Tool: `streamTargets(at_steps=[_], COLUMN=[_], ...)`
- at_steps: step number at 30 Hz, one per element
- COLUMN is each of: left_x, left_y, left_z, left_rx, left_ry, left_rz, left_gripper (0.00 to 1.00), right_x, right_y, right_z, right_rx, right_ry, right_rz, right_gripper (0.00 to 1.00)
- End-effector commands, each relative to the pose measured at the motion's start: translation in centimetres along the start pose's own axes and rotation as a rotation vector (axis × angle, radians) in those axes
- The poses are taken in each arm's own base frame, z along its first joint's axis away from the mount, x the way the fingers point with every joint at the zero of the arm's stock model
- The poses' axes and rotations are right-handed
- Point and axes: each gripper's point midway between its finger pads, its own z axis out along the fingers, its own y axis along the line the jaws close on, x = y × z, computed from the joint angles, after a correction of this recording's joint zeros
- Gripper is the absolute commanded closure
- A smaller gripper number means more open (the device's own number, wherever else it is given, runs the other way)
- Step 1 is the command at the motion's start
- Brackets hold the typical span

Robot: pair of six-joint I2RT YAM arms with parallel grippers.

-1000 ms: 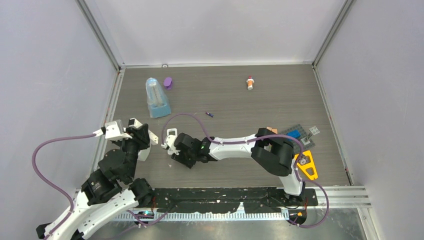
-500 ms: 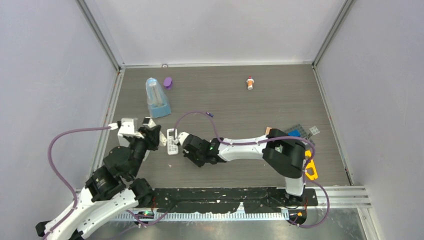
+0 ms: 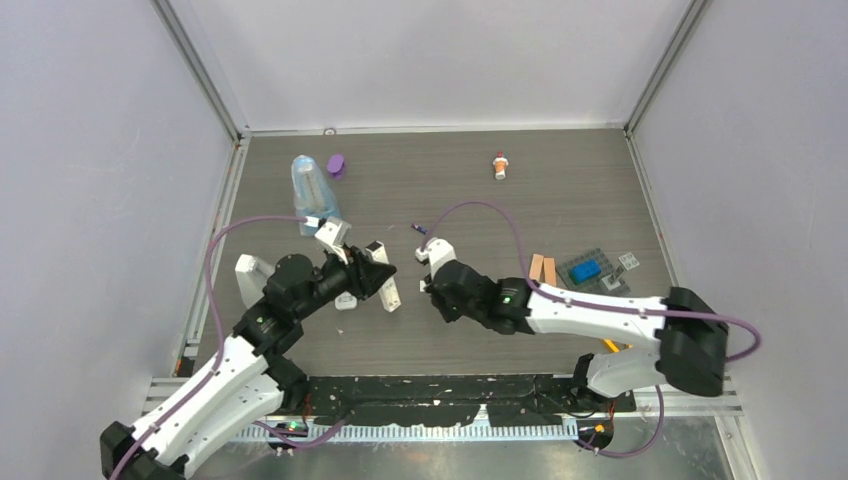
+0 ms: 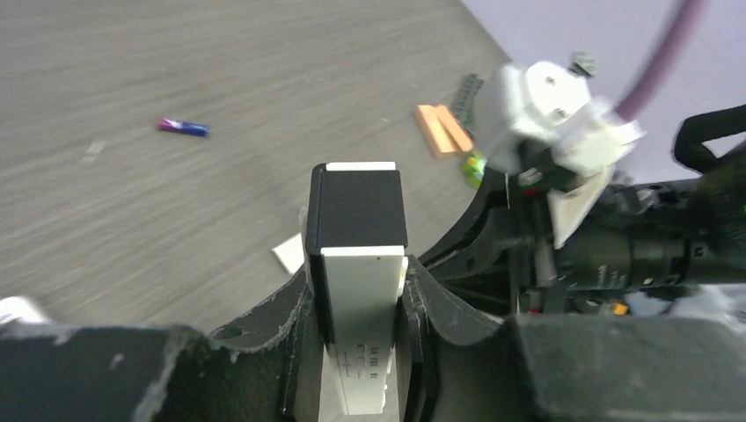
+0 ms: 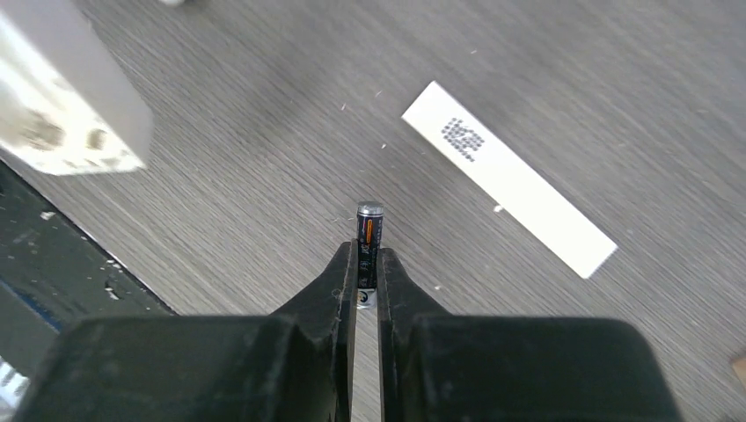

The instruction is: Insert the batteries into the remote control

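My left gripper (image 3: 380,272) (image 4: 356,277) is shut on a narrow white bar with a black far end (image 4: 356,264), held off the table; the bar also shows in the top view (image 3: 388,293). The remote control shows only as a small white piece (image 3: 345,300) half hidden under that gripper. My right gripper (image 3: 430,283) (image 5: 367,251) is shut on a dark battery with a silvery tip and an orange stripe (image 5: 368,230), which sticks out past the fingertips. A purple battery (image 3: 420,229) (image 4: 183,127) lies farther back. The other batteries are out of view.
A flat white strip with a patch of dots (image 5: 506,200) lies just ahead of my right gripper. A clear container (image 3: 313,195) and a purple cap (image 3: 336,165) stand back left. A red-and-white bottle (image 3: 500,165) is at the back. Orange blocks (image 3: 543,268) and a grey plate (image 3: 590,268) lie right.
My left gripper has swung right toward the middle with the white bar. My right gripper has drawn back to the right, away from the remote. The right arm's elbow has moved right.
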Motion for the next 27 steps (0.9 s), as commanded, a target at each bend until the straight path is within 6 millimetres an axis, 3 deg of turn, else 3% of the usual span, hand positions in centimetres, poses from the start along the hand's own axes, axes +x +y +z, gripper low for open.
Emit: streamTargets(at_steps=[1,8,12,20,27], left_x=[-2.7,-2.2,-1.6,0.0,0.3], left_y=[-5.7,-6.2,-5.0,-2.7,-2.3], left_z=[0.3,1.5,2.6,4.0,4.5], left_rx=[0.347,0.388,0.307,0.162,0.149], left_ry=[-0.061,-0.023,0.016,0.061,0.054], left_rz=[-0.110,-0.245,-0.383,-0.639,-0.711], left_gripper=[1.00,1.00,1.00,1.00,1.00], right_x=[-3.7,-7.2,-8.4,-9.7,-8.9], right_y=[-1.5,-0.9,0.0,2.6,3.1], right_z=[-3.8,-8.8,-10.2,-11.4,-10.2], right_rx=[0.031,-0.078,-0.134,-0.240,-0.217], right_ry=[-0.188,-0.356,-0.369,-0.300,-0.204], right_rz=[0.100,0.143,0.180,0.277,0.276], right_gripper=[0.95,0.93,0.92,0.89,0.87])
